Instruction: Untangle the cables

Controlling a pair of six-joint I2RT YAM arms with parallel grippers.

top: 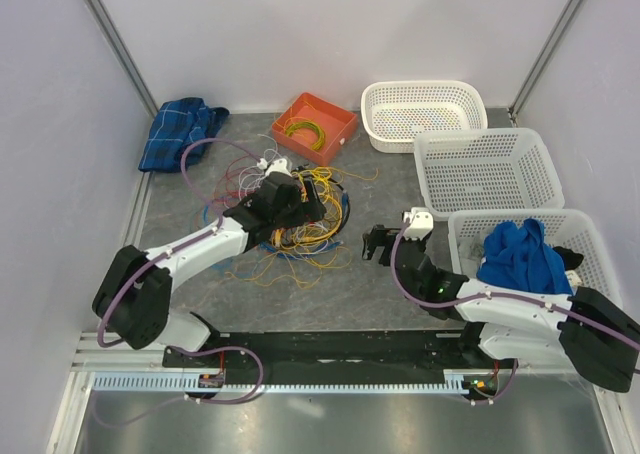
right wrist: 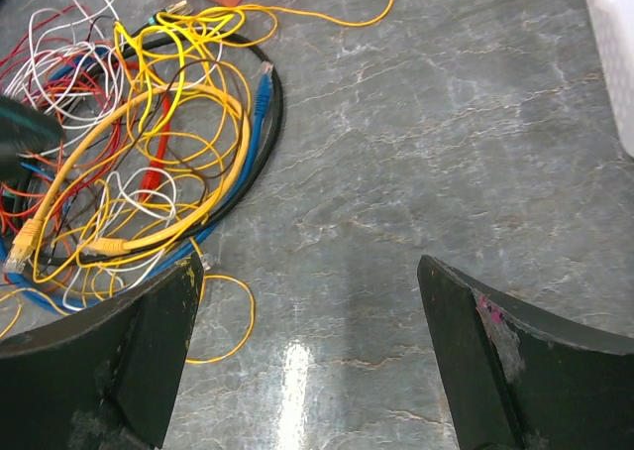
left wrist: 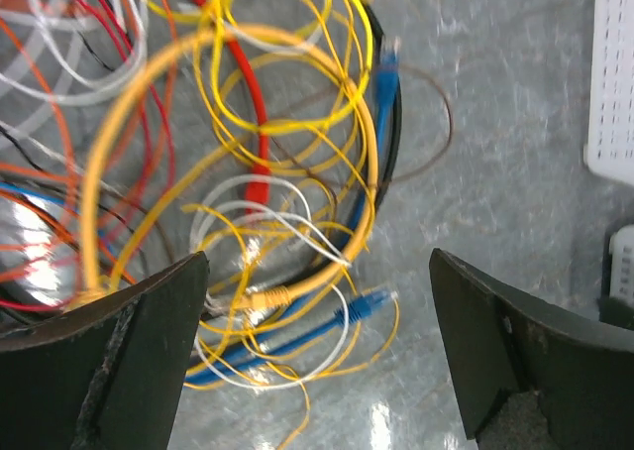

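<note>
On the near edge of the grey marbled table (top: 400,294), two arm bases side by side on a black rail.

From the right base, a short reach inward: right gripper (top: 375,244) low over bare tabletop, jaws spread wide with nothing between them. Just behind that arm, the nearest white basket (top: 510,215), with a blue cloth (top: 515,254) heaped inside and something black at the cloth's right side, too small to identify.

From the left base, a longer reach toward the middle: left gripper (left wrist: 317,272) likewise wide apart and gripping nothing, hanging directly above the cables (top: 300,236).

Those cables — one loose tangle flat on the table's middle, to the left of the right gripper and apart from it. Seen from the left wrist:
- a thick yellow-orange loop uppermost, ending in a plug
- thin yellow strands threaded through it
- a red lead and blue leads with plug ends
- white, orange, black and brown strands underneath

A few thin yellow strands straggling out of the pile toward the near side and the right. Over the pile's left side, a purple hose (top: 200,159) arching up from the left arm.

Farther back, just beyond the tangle, an orange tray (top: 340,132) with a yellow-green coil (top: 303,131) lying in it.

To the right of the tray, two more baskets — the middle white basket (top: 480,134) touching the nearest one, and the far white basket (top: 400,87) near the back wall.

In the far left corner, a folded blue checked cloth (top: 180,132), well apart from the pile.
</note>
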